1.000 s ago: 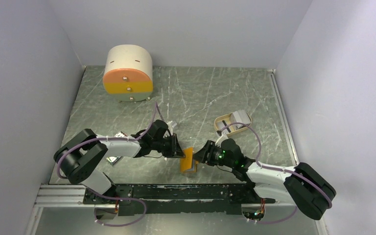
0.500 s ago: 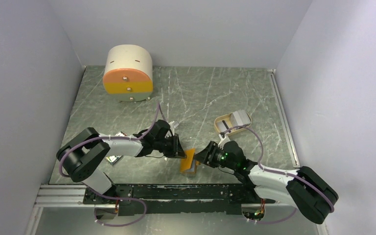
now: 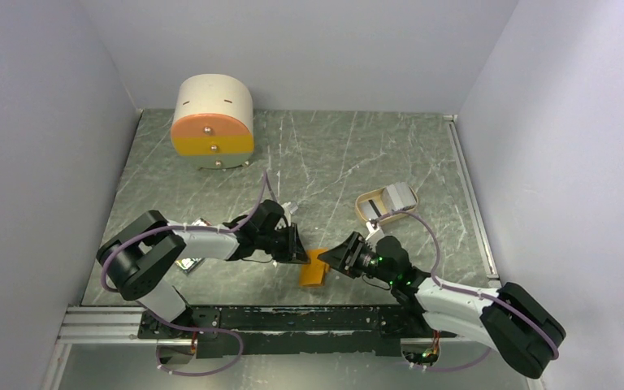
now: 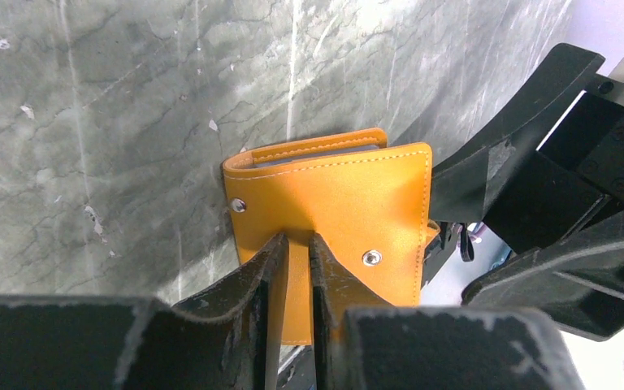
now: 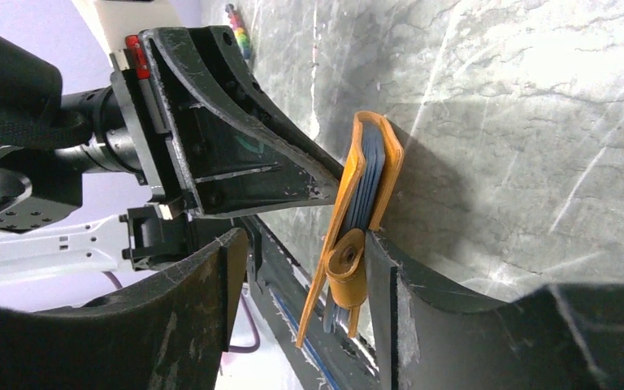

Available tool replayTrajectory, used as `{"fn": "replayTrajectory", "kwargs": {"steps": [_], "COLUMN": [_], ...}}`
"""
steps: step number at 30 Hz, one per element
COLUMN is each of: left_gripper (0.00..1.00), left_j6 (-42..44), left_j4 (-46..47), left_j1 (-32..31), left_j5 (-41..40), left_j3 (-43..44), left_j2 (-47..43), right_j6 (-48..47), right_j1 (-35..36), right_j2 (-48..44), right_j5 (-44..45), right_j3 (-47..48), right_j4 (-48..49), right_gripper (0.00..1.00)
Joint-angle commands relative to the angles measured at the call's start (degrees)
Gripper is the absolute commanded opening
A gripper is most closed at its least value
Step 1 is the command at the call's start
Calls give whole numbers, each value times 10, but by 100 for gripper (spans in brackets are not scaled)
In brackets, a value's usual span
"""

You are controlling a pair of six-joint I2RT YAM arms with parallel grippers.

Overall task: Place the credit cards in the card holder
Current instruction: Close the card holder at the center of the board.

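Note:
The orange card holder stands on edge on the table near the front, between the two grippers. My left gripper is shut on its outer cover, with orange leather pinched between the fingers. The holder shows two snap studs. In the right wrist view the holder is edge-on, nearly folded, with pale blue layers inside and the snap tab hanging. My right gripper is open and straddles the holder, one finger touching it. A pale card lies in the tan oval tray.
The round cream-and-orange drawer box stands at the back left. A small flat thing lies partly hidden under the left arm. The table's front edge and the black base rail run just in front of the holder.
The right arm has hardly moved and its open jaws still sit around the holder. The holder looks more folded shut. The left gripper has kept its hold.

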Motion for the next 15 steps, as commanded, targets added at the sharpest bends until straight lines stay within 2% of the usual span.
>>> {"fn": "replayTrajectory", "kwargs": {"steps": [1, 6, 10, 15], "left_gripper": [22, 21, 36, 45], "left_j6": [9, -1, -5, -14], "left_j4": [-13, -19, -36, -48], "left_j1": [-11, -13, -5, 57], "left_j5": [-12, -21, -22, 24], "left_j3": [11, 9, 4, -21], "left_j2": [14, 0, -56, -204], "right_j6": [3, -28, -56, -91], "right_j1": [-1, -1, -1, -10], "right_j2": [13, 43, 50, 43], "right_j5": [2, 0, -5, -31], "right_j3": [3, 20, 42, 75], "right_j4": [30, 12, 4, 14], "right_gripper": [57, 48, 29, 13]}}
